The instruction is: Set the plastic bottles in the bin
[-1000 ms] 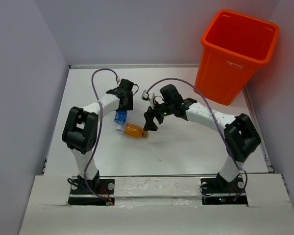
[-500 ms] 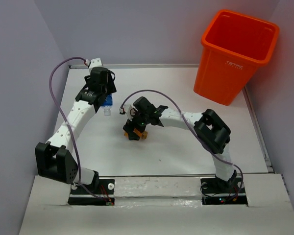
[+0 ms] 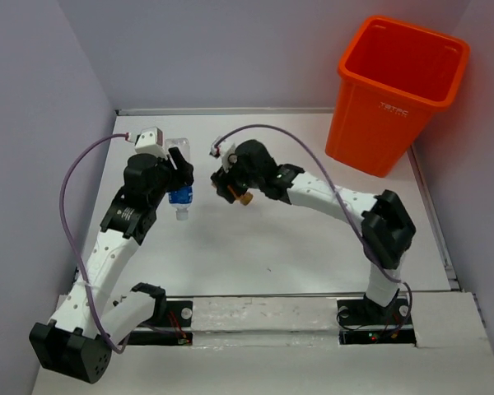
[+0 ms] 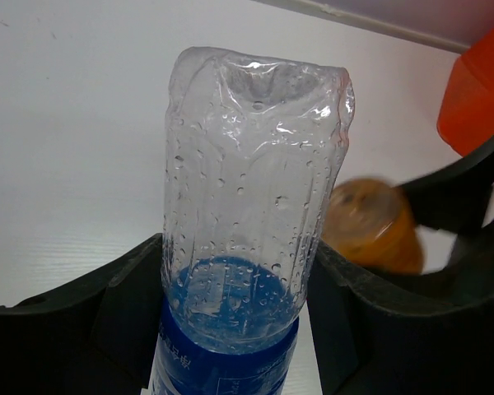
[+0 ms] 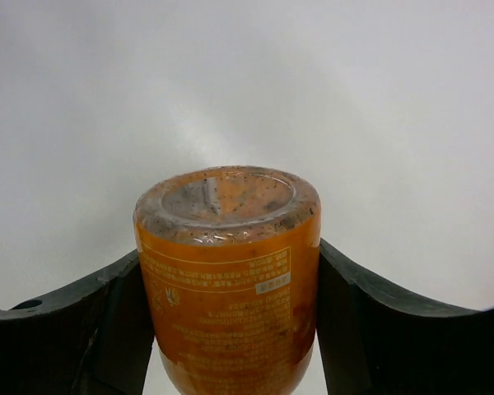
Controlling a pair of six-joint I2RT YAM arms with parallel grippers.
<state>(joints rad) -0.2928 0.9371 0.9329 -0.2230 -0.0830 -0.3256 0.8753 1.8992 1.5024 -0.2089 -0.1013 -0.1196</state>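
My left gripper [image 3: 178, 183] is shut on a clear bottle with a blue label [image 3: 179, 196], held off the table, cap pointing towards me. In the left wrist view the bottle [image 4: 251, 197] fills the middle between the black fingers [image 4: 107, 321]. My right gripper [image 3: 229, 183] is shut on an orange bottle [image 3: 242, 197], also lifted, just right of the left gripper. In the right wrist view the orange bottle [image 5: 229, 280] stands base-out between the fingers [image 5: 370, 329]. It also shows blurred in the left wrist view [image 4: 370, 226]. The orange bin [image 3: 398, 90] stands at the far right corner.
The white table [image 3: 296, 247] is bounded by grey walls at left, back and right. Purple cables loop over both arms. The bin's orange side shows at the right edge of the left wrist view [image 4: 477, 90].
Both arms have lifted their bottles off the table. The left arm swung back and stretched out with the clear bottle. The right gripper rose and moved away from me with the orange bottle.
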